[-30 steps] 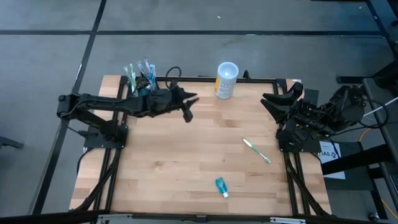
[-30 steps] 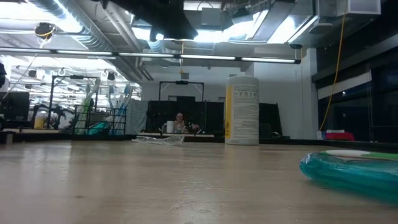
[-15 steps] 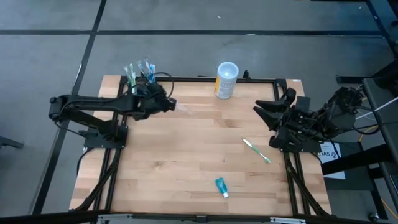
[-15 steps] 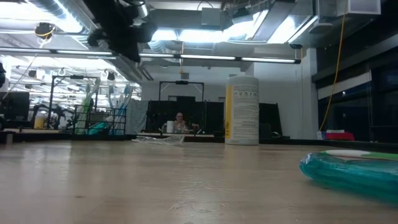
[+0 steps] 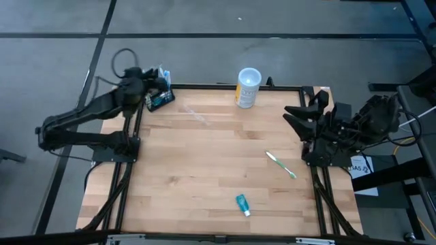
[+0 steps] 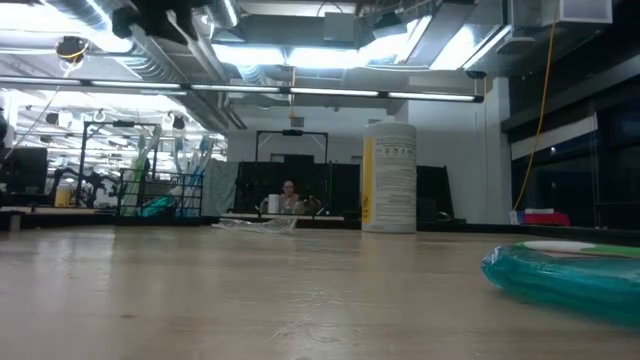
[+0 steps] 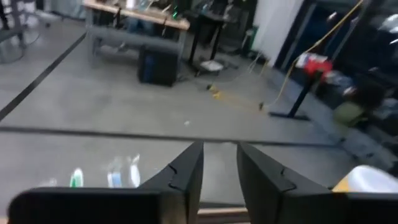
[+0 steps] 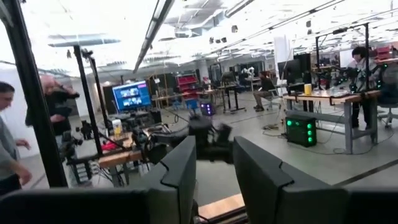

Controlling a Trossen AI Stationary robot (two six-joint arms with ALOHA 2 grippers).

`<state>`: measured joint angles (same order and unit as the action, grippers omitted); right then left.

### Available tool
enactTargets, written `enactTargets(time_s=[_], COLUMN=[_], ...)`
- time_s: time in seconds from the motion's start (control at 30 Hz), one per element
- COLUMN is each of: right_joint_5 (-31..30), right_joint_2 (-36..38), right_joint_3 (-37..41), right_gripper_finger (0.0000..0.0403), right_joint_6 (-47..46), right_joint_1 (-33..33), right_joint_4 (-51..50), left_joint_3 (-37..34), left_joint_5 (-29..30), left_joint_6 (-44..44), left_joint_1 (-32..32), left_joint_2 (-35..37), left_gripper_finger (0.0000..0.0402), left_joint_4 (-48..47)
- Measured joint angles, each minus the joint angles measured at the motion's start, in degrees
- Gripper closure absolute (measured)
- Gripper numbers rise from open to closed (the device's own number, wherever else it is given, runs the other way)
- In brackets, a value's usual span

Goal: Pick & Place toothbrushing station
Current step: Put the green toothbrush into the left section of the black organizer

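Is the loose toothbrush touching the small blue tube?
Apart. The high view shows bare wood between the toothbrush and the tube.

The left gripper [image 5: 155,87] is at the station [image 5: 158,97]; the right gripper [image 5: 300,112] waits apart.

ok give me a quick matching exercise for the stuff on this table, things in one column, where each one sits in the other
Things:
1. toothbrushing station
2. white-and-yellow cup
3. loose toothbrush
4. teal tube

Places (high view):
A. near edge of the table, middle
B. far left corner, beside the left gripper
C. far edge, middle
D. right half, near the right arm's base

Pairs: 1-B, 2-C, 3-D, 4-A
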<state>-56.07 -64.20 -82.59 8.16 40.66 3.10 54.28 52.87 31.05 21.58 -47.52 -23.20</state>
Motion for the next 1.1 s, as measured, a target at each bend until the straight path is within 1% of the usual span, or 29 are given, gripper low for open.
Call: enactTargets(time_s=[0.1,0.23,0.4,0.5,0.57,0.63,0.77,0.87,0.97,1.03,1.1], right_joint_5=[-0.3,-1.3,-1.4,-1.4,-1.4,-1.4,-1.5,-1.6,-1.8,-2.0,-2.0], right_joint_2=[0.4,1.5,2.5,2.5,2.5,2.5,2.5,2.5,2.5,2.5,2.6], right_joint_3=[0.0,0.0,0.0,0.0,0.0,0.0,0.0,0.0,0.0,0.0,0.0], right_gripper_finger=[0.0293,0.0293,0.0293,0.0293,0.0293,0.0293,0.0293,0.0293,0.0293,0.0293,0.0293], right_joint_6=[0.2,2.0,3.2,3.2,3.2,3.1,3.0,3.0,3.1,3.2,3.2], right_joint_1=[-0.3,-0.3,-0.3,-0.3,-0.3,-0.3,-0.3,-0.3,-0.6,-0.7,-0.7], right_joint_4=[-1.8,-2.1,-2.3,-2.3,-2.3,-2.5,-2.6,-3.1,-3.4,-3.6,-3.8], left_joint_3=[0.0,0.0,0.0,0.0,0.0,0.0,0.0,-1.2,-3.6,-5.3,-7.2], left_joint_5=[-1.4,-4.0,-3.5,-4.6,-5.9,-6.6,-7.5,-9.3,-10.3,-7.8,-3.4], left_joint_6=[-2.6,-2.7,-1.8,-2.9,-3.6,-1.7,10.6,20.7,31.7,42.8,52.8], left_joint_1=[-0.1,-0.1,-0.1,-0.1,-0.1,-0.1,-0.4,-1.3,-1.7,-2.2,-3.0], left_joint_2=[3.3,5.4,5.9,5.9,5.9,5.9,4.3,1.7,-0.3,-0.5,-0.4], left_gripper_finger=[0.0293,0.0288,0.0290,0.0295,0.0299,0.0303,0.0317,0.0336,0.0358,0.0371,0.0382], left_joint_4=[0.0,-2.6,-3.6,-4.4,-6.5,-10.5,-22.8,-28.9,-30.1,-28.6,-25.2])
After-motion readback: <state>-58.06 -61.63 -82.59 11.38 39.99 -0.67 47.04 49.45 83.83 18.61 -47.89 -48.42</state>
